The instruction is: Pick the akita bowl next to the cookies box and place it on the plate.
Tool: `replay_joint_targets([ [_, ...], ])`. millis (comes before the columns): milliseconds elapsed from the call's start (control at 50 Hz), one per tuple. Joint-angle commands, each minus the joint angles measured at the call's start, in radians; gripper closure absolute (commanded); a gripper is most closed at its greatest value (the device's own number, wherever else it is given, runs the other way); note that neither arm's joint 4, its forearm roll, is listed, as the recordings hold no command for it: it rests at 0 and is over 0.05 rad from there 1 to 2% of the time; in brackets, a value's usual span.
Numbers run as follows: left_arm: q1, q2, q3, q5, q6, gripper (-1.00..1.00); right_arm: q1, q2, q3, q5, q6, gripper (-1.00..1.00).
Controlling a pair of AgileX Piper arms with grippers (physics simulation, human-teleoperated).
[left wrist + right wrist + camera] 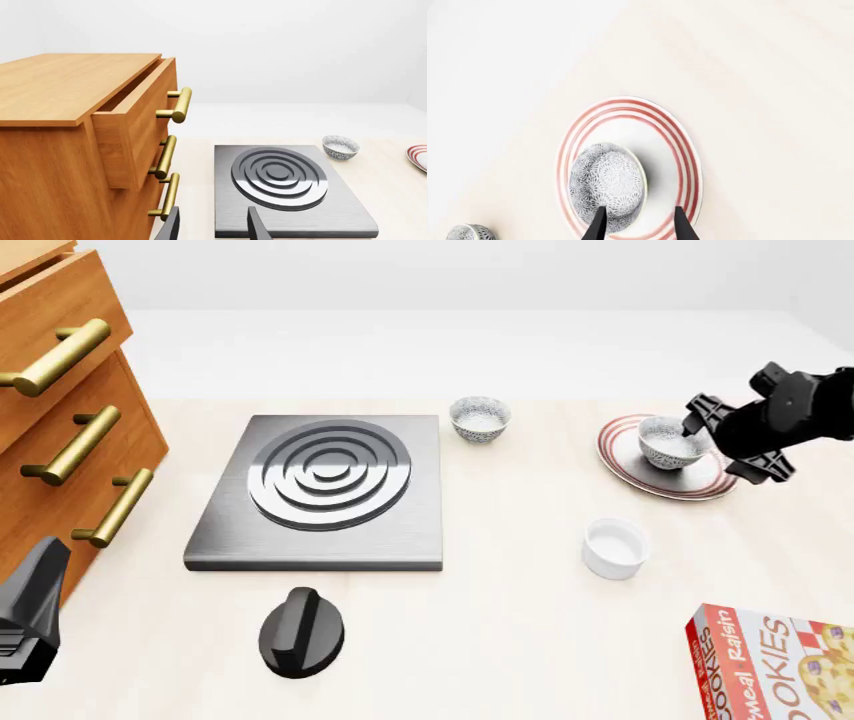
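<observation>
Left wrist: left gripper (213, 227) parted, empty, left of stove plate (290, 192); drawer cabinet (80, 150) beside; second bowl (341, 147) beyond.

Front: akita bowl (671, 443) on plate (663, 457); right gripper (731, 440) at bowl's 3 o'clock; cookies box (778, 665) at 5 o'clock.

Right wrist: fingers (682, 225) spread, around bowl rim; grip cannot be judged.

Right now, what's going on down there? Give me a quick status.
Right pincer open, over plate. Akita bowl sits on plate. Left pincer open, idle near drawers. Nothing in the way.
</observation>
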Motion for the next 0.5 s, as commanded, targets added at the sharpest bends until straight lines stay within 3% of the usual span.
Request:
replay_joint_targets([
  [20, 0.0, 0.0, 0.0, 0.0, 0.0, -1.0, 0.006, -0.08, 0.076, -0.006, -0.011, -1.0],
  [500, 0.0, 0.0, 0.0, 0.0, 0.0, -1.0, 0.057, -0.353, 0.296, -0.032, -0.067, -1.0],
])
